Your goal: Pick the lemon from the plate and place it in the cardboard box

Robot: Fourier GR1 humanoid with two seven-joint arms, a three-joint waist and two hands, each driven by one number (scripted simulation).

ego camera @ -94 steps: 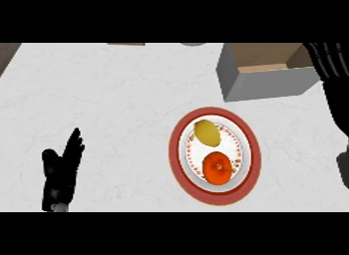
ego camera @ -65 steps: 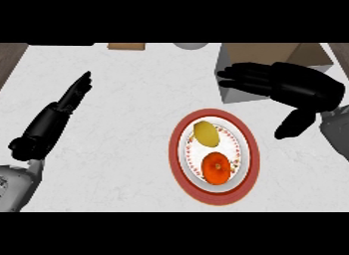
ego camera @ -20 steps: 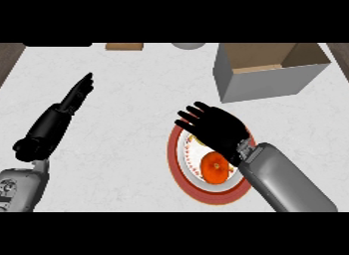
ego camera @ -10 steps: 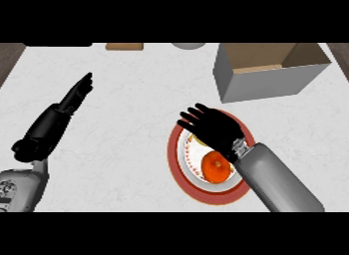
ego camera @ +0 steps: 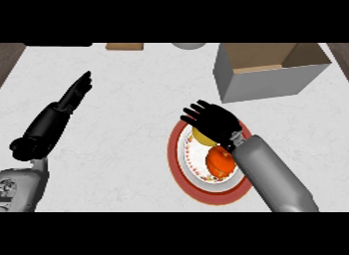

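Tabletop (ego camera: 118, 149) is crossed by the left hand (ego camera: 56, 119), held flat with fingers straight, grasping nothing, well apart from the work. Cardboard box (ego camera: 269, 69) is seen open-topped at the far right, beyond the plate (ego camera: 179, 164). Right hand (ego camera: 216, 124) is spread over the plate's far end, fingers (ego camera: 196, 110) splayed and not yet closed – nothing gripped. Risk judged: the orange fruit (ego camera: 222, 162) sits just beside the target, so it could be nudged or pinched instead when the hand closes; a smooth round fruit could also roll off the rim. Lemon (ego camera: 201, 136) – small, yellow, mostly hidden under the palm, on the plate
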